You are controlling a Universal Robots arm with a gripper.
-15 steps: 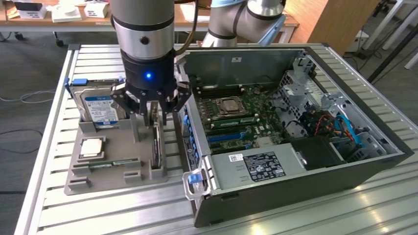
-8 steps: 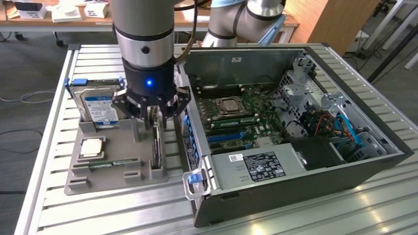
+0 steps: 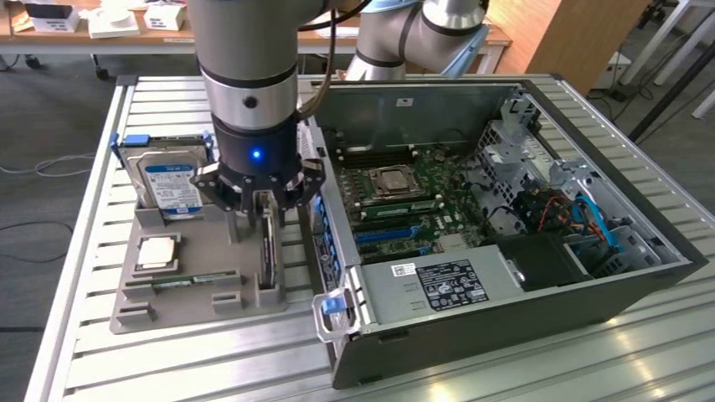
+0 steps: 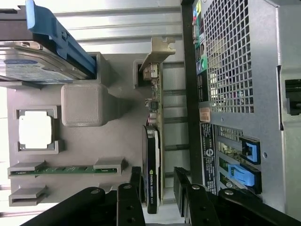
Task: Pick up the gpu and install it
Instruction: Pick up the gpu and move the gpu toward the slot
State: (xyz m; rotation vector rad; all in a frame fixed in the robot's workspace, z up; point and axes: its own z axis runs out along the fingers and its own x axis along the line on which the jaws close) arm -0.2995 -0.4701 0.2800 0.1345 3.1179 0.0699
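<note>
The gpu (image 3: 268, 255) is a thin dark card standing on edge in a slot of the grey holder tray (image 3: 179, 306), beside the open computer case (image 3: 491, 327). In the wrist view the gpu (image 4: 153, 141) shows its black fan shroud and a pale metal bracket at its far end. My gripper (image 3: 266, 219) hangs straight over it, lowered onto the card's upper edge. In the wrist view my gripper (image 4: 159, 181) is open, with one dark finger on each side of the card and a small gap beside the card. Nothing is gripped.
The tray also holds a silver hard drive (image 3: 167, 184) with a blue label, a processor chip (image 3: 157, 251) and a green memory stick (image 3: 184, 282). The motherboard (image 3: 408, 201) lies exposed inside the case, close to the exterior view's right of the card. The slatted metal table (image 3: 67, 251) surrounds both.
</note>
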